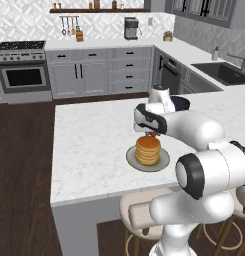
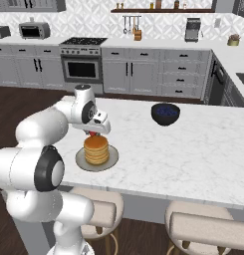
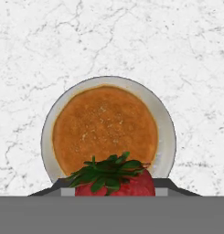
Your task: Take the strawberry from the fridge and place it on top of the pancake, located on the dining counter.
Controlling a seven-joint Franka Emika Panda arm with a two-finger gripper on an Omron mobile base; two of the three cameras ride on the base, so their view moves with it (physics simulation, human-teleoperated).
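One claw [image 3: 114, 192] clamped on the strawberry [image 3: 115, 182], poised just above the pancake [image 3: 105, 128] stack.

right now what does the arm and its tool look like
The arm is glossy white with rounded, bulbous links and black bands ringing its joints. The tool has a boxy white body with dark trim and small dark fingers. No cables or markings are visible.

strawberry [image 3: 115, 183] lower half cut off, fingers visible on both sides of it, bowl [image 1: 180, 103] mostly behind arm
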